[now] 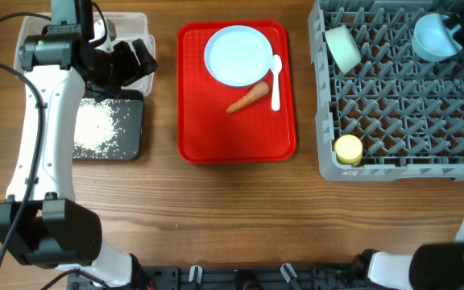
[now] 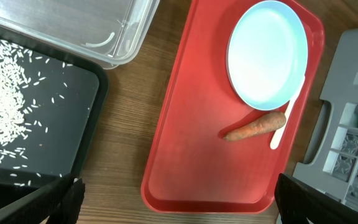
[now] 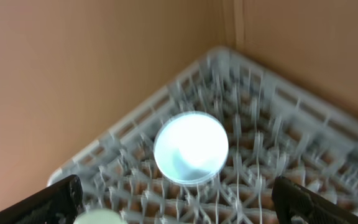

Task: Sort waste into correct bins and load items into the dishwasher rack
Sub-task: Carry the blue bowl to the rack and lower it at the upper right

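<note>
Left gripper [image 2: 179, 194] and right gripper [image 3: 176, 190] both wide open, empty — rack [image 3: 272, 124] pegs prop the blue bowl [image 3: 191, 147], carrot [image 2: 257, 126] not binned yet.

Bright, even light fell from above on the wooden tabletop [image 1: 159, 217] in the overhead view, which was sharp except for the motion-blurred right arm, with only short, soft shadows beside the red serving tray [image 1: 208, 137]. The left wrist view was crisp too, with a faint sheen on the pale-blue plate [image 2: 266, 56]. The right wrist view was blurred all over: the grey rack [image 3: 278, 155] smeared, the light-blue bowl [image 3: 191, 147] glaring nearly white.
</note>
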`<action>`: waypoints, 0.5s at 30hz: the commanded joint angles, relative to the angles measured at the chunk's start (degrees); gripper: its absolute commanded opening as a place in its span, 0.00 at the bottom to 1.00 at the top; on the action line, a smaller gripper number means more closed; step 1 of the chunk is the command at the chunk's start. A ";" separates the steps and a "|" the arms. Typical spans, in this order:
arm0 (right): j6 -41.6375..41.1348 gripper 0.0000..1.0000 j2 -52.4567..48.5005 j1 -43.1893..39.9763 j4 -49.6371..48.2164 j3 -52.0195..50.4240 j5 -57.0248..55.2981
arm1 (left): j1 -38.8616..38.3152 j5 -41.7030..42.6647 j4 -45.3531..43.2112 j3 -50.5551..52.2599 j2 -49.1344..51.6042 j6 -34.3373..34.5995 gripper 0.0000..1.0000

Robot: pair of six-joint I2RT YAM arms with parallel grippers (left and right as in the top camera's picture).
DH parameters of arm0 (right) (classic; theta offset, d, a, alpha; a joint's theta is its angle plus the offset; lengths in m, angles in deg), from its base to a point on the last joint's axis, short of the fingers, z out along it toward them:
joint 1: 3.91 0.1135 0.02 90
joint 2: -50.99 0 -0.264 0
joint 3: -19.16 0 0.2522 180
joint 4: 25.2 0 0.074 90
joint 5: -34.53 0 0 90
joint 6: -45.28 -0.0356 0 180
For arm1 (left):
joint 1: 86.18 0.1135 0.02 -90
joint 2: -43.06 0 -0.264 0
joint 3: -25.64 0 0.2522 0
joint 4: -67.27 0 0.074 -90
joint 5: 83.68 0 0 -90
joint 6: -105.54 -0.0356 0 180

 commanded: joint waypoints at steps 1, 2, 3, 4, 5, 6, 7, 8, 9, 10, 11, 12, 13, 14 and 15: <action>-3.63 1.00 -5.49 -4.09 2.62 -0.13 16.94 | 0.07 0.07 -0.13 -0.59 -0.26 0.07 1.00; -3.63 1.00 -6.51 -4.55 3.26 -0.13 17.90 | 0.07 0.07 -0.15 -0.59 -0.26 0.07 1.00; -3.63 1.00 -7.37 -4.81 3.74 -0.13 18.25 | 0.07 0.07 -0.15 -0.59 -0.26 0.07 1.00; -3.67 1.00 -8.07 -4.94 4.28 -0.13 18.23 | 0.07 0.07 -0.13 -0.59 -0.26 0.07 1.00; -3.63 1.00 -8.46 -4.94 4.76 -0.13 18.14 | 0.07 0.07 -0.15 -0.59 -0.26 0.07 1.00; -3.58 1.00 -8.83 -4.94 4.94 -0.13 17.94 | 0.07 0.07 -0.15 -0.59 -0.26 0.07 1.00; -3.65 1.00 -8.92 -4.94 4.96 -0.13 17.97 | 0.07 0.07 -0.15 -0.59 -0.26 0.07 1.00; -3.63 1.00 -8.94 -4.94 4.92 -0.13 17.94 | 0.07 0.07 -0.15 -0.59 -0.26 0.07 1.00; -3.80 1.00 -8.94 -4.94 4.85 -0.13 17.55 | 0.07 0.07 -0.13 -0.59 -0.26 0.07 1.00; -5.03 1.00 -8.94 -4.94 4.68 -0.13 16.76 | 0.07 0.07 -0.13 -0.59 -0.26 0.07 1.00; -6.23 1.00 -8.94 -4.94 4.68 -0.15 15.37 | 0.07 0.07 -0.15 -0.59 -0.26 0.07 1.00; -6.71 1.00 -8.96 -4.94 4.68 -0.15 14.12 | 0.07 0.07 -0.13 -0.59 -0.26 0.07 1.00; -6.78 0.99 -9.03 -4.94 4.70 -0.15 12.63 | 0.07 0.07 -0.15 -0.59 -0.26 0.07 1.00; -6.78 0.97 -9.18 -4.94 4.70 -0.15 11.69 | 0.07 0.07 -0.15 -0.59 -0.26 0.07 1.00; -6.58 0.92 -9.44 -4.94 4.68 -0.15 10.80 | 0.07 0.07 -0.15 -0.59 -0.26 0.07 1.00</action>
